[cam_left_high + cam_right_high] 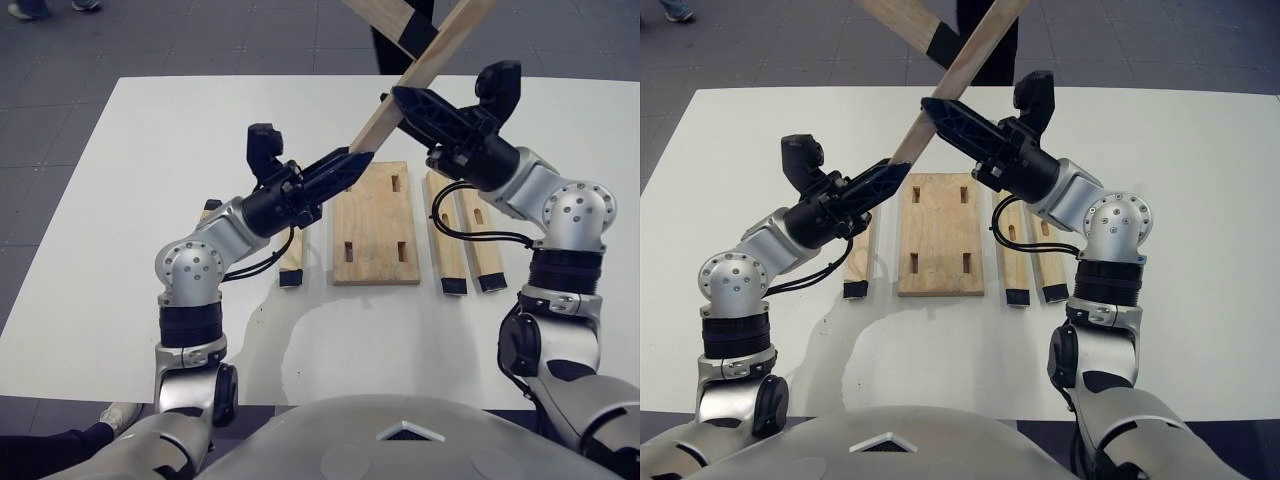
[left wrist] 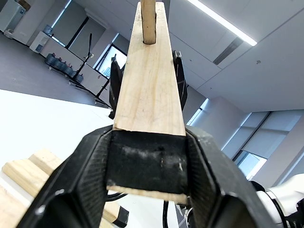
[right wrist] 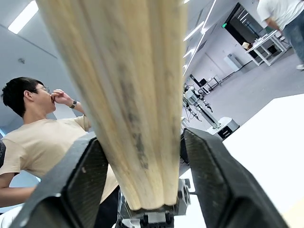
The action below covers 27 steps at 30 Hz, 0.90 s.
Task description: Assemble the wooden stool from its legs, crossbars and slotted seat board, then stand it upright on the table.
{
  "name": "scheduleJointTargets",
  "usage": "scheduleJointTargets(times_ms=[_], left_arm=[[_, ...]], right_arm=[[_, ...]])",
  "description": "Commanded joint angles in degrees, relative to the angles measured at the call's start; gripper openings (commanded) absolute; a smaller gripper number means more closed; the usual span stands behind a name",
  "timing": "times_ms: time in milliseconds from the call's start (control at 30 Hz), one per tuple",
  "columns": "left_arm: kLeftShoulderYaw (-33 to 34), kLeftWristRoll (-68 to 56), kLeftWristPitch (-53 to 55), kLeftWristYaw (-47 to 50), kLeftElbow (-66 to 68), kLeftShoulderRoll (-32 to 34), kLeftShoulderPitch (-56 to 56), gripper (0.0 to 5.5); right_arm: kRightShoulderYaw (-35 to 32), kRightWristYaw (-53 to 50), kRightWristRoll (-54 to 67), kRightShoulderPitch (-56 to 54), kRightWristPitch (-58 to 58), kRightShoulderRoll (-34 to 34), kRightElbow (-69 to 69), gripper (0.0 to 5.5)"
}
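Note:
A long wooden leg [image 1: 430, 60] slants up over the table's far side, and a second black-tipped wooden piece [image 1: 392, 24] crosses it near the top. My left gripper [image 1: 358, 157] is shut on the leg's lower end [image 2: 149, 85]; a round crossbar [image 2: 148, 21] sits in the leg's slot farther up. My right gripper [image 1: 397, 100] is shut on the same leg [image 3: 128, 95] a little higher. The slotted seat board [image 1: 375, 225] lies flat on the white table [image 1: 120, 250], below both grippers.
Two black-tipped legs [image 1: 446, 240] [image 1: 482, 245] lie side by side right of the seat board. Another leg [image 1: 291, 262] lies left of it, partly under my left arm. Bare table spreads out to the far left and far right.

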Motion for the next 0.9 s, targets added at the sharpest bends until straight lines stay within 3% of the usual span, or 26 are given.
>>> scheduleJointTargets(times_ms=[33,800,833,900], left_arm=[[-0.88,0.38,-0.40,-0.60,-0.51,-0.25,0.11,2.06],[-2.30,1.96,-0.39,-1.45,0.08,0.32,0.38,2.06],[-2.54,2.37,-0.50,-1.09,-0.05,0.37,0.32,2.43],[-2.76,3.27,-1.59,-1.21,-0.15,0.28,0.26,2.62]], right_arm=[[-1.56,-2.67,1.10,-1.65,-0.78,1.14,0.67,2.05],[-0.34,-4.05,3.91,1.63,5.16,-2.19,-4.33,2.05],[-0.32,-4.11,3.91,1.67,5.22,-2.26,-4.35,2.05],[-0.21,-4.17,3.81,1.82,5.37,-2.34,-4.36,2.04]])
